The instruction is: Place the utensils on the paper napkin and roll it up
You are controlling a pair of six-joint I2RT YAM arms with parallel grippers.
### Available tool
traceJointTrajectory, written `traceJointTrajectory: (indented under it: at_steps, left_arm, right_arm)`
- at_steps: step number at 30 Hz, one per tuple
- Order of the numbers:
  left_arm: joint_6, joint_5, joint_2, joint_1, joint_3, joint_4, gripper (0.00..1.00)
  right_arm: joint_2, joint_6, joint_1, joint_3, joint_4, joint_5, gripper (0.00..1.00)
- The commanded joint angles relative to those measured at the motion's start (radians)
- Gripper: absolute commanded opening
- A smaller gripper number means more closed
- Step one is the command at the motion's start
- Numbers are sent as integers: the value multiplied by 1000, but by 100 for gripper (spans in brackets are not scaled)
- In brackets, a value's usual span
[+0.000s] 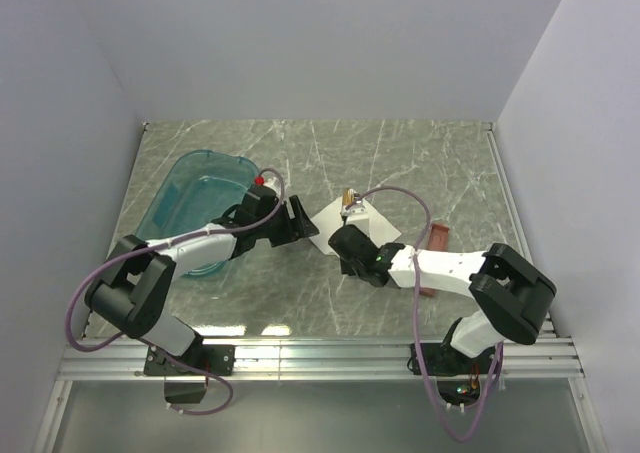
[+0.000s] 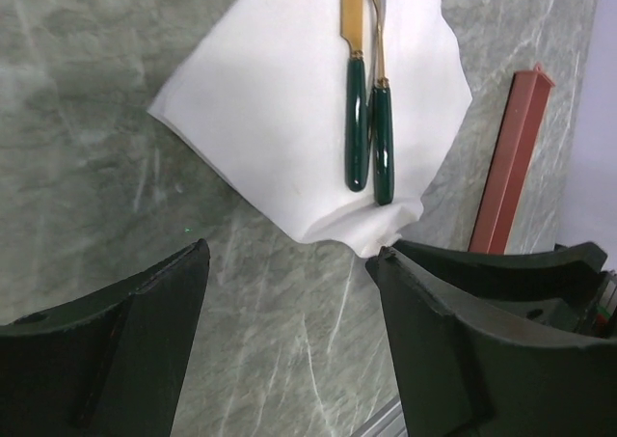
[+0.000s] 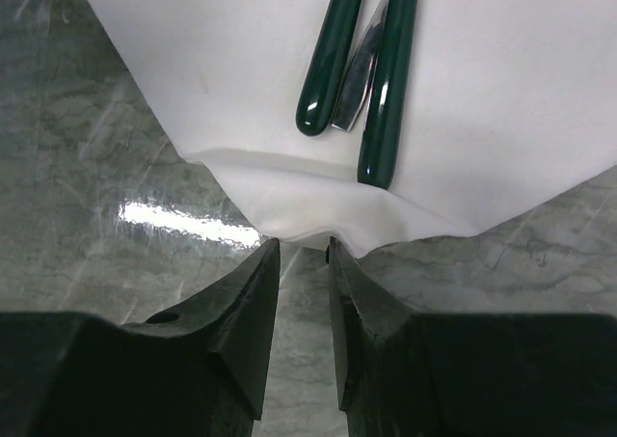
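Three plain white walls [image 1: 300, 43] close in a grey-green marbled table [image 1: 420, 163], veined in white and glossy enough to carry a bright patch of glare. A metal rail [image 1: 330, 358] runs along its bottom edge in the overhead view. At the centre of that frame the paper napkin [image 1: 335, 223] lies spread out, turned like a diamond. The utensils [image 2: 366, 119] rest side by side on it, their dark green handles ending near its lower corner. A translucent teal tub [image 1: 190, 193] sits at the left. A reddish-brown tray [image 1: 436, 241] lies right of centre, apart from the napkin.

The left gripper [image 2: 289, 254] hovers just left of the napkin, fingers spread wide with nothing between them. The right gripper [image 3: 304, 249] is low at the napkin's bottom corner, its fingers only narrowly apart. Bare marble shows through the gap, and the paper's slightly lifted edge lies right at their tips.
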Motion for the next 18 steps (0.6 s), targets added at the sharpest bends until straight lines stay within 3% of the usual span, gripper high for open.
traceJointTrajectory:
  at_steps: [1,8,15,18]
  left_arm:
    - [-6,21,-35,-29,-16,60,76]
    - [-12,59,-35,-61,-62,122,66]
    - [-17,82,-1,-89,-76,181,34]
    - [-14,97,20,-98,-61,201,29]
  right_arm:
    - [18,-15,0,47,10,59,35]
    - [31,-32,-20,72,25,81,34]
    - [35,2,-45,55,66,96,34]
    - [30,4,-49,43,85,98,34]
